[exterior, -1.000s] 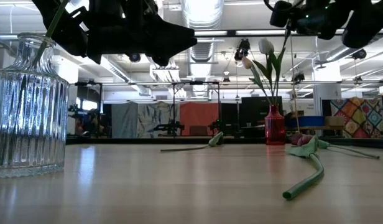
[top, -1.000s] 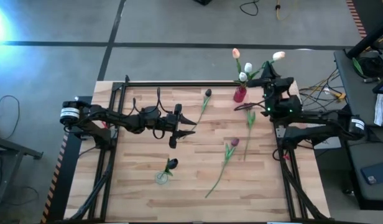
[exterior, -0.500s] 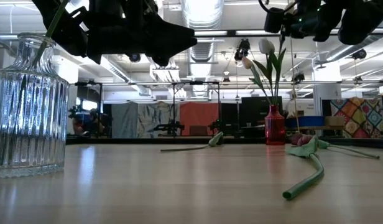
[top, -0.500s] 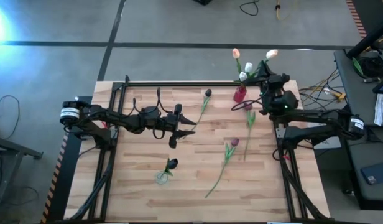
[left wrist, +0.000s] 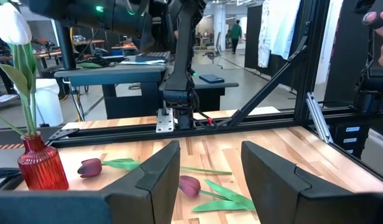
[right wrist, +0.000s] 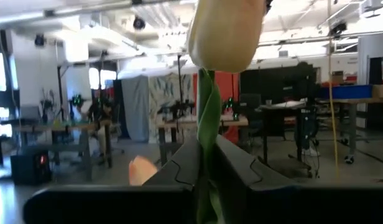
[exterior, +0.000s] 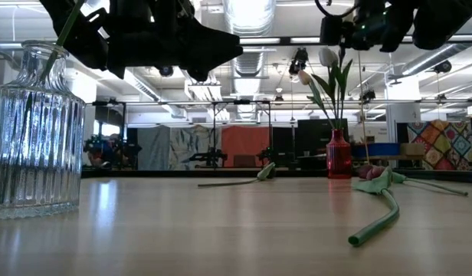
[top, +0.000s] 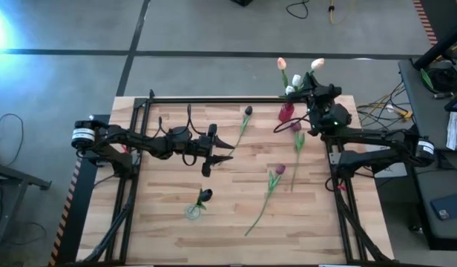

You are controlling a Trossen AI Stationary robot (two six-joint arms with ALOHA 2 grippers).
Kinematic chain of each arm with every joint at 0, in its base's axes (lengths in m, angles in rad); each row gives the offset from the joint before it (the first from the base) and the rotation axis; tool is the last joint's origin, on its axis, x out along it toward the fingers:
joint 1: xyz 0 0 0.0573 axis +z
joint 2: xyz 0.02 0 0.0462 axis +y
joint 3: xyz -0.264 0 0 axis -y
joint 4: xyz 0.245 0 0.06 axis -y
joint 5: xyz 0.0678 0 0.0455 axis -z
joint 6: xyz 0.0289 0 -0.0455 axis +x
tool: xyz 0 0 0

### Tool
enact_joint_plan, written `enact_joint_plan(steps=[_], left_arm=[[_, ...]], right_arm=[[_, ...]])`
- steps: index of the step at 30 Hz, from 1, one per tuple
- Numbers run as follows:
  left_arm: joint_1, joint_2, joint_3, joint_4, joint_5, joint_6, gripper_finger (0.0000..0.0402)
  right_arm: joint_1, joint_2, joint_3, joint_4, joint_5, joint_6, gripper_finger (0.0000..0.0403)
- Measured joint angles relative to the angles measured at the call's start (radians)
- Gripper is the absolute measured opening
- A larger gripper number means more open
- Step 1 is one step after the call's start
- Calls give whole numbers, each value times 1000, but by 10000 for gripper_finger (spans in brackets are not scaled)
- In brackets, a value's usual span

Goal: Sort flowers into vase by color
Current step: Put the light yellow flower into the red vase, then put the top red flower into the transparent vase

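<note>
My right gripper is shut on a cream-white tulip, held high beside the red vase at the table's far edge. The red vase holds white and peach tulips. My left gripper hangs open and empty above the table's middle. A clear glass vase near the front holds one dark tulip by its stem. Three dark tulips lie flat on the table: one at the far edge, one near the red vase and one in the middle. My right gripper pinches the cream tulip's green stem between its two fingers, a short way below the head. The fingers are level and point toward the table's far side, across the stem. The tulip stands upright, head up, lifted clear of the table.
A black frame rail runs along the table's far edge. The loose tulips' long stems and leaves cross the table's right middle. The low view shows the glass vase close by and the red vase farther back.
My right gripper has gone toward the table's left edge, closer to the red vase, carrying the cream tulip with it. The tulip stays upright and clear of the table.
</note>
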State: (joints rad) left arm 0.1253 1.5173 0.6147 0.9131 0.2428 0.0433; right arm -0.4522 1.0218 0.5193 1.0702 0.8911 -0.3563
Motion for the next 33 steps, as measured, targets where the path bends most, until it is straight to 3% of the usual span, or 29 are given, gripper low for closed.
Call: enact_joint_plan(steps=[12,33], left_arm=[[0,0,0,-1,0,0,158],[0,0,0,-1,0,0,158]], right_arm=[[0,16,124,-426,-8,119,108],[3,14,370,-983,-8,242,226]])
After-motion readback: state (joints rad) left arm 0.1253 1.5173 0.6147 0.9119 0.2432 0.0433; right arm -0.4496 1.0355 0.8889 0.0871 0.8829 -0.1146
